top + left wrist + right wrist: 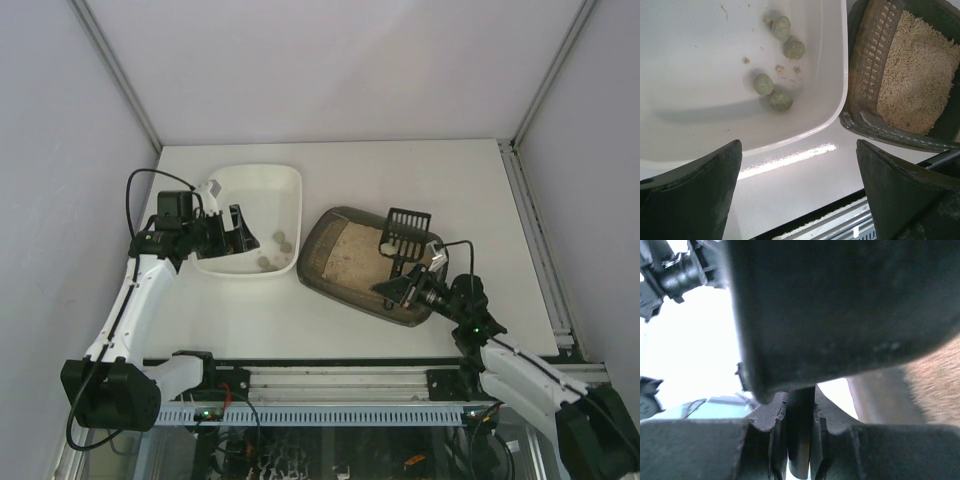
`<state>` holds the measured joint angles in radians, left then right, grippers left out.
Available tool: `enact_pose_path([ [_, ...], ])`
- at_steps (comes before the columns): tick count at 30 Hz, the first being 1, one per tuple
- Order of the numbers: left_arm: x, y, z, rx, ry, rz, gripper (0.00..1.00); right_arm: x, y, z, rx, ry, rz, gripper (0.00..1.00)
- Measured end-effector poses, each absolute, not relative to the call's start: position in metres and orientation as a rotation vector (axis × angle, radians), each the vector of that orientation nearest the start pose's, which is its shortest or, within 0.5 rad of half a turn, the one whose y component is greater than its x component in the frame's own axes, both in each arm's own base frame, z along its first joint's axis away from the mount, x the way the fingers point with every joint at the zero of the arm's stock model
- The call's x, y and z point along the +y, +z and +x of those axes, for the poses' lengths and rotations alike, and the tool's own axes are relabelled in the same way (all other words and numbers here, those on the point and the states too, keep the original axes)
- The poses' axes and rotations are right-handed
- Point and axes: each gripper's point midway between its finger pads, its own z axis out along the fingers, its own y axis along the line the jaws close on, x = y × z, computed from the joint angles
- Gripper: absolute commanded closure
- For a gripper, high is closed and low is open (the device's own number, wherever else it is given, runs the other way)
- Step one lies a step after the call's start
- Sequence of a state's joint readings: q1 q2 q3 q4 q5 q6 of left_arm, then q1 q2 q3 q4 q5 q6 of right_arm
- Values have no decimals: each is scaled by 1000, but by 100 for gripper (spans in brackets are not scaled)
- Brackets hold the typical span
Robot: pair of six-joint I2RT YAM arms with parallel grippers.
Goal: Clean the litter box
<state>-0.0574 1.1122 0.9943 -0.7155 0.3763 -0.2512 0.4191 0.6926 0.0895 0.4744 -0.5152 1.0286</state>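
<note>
Left gripper [797, 145]: my jaws are spread wide, holding nothing, above the near rim of the white tray [700, 60]. Four greenish clumps [781, 99] lie in the tray.
Right gripper [800, 427]: my jaws are clenched on the scoop [405, 235] handle, with its slotted head over the litter box's [350, 262] far right end.
Litter box: on the table [420, 170], just right of the tray, beige litter inside.

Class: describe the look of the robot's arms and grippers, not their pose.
Both arms have white links between black joints. A black cable loops off the left arm, another off the right arm, which shows a green light. The left gripper has broad dark grey wedge-shaped fingers.
</note>
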Motion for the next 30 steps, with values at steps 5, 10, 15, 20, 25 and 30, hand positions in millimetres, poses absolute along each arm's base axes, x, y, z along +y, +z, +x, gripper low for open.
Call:
enact_pose_path([
  [5, -89, 181, 276, 2410, -590, -59, 0, 248, 154, 158, 2024, 1778, 208, 100],
  [10, -89, 176, 276, 2416, -588, -61, 0, 250, 193, 160, 1913, 2020, 298, 100],
  [15, -89, 176, 274, 2411, -587, -59, 0, 240, 210, 173, 1823, 2071, 356, 100],
  [20, -89, 177, 273, 2403, -588, -57, 0, 271, 220, 152, 1892, 2236, 234, 100],
  [25, -89, 178, 273, 2398, -587, -55, 0, 266, 219, 163, 1875, 2226, 283, 100],
  [30, -89, 179, 272, 2393, -587, -54, 0, 269, 218, 154, 1905, 2217, 203, 100],
])
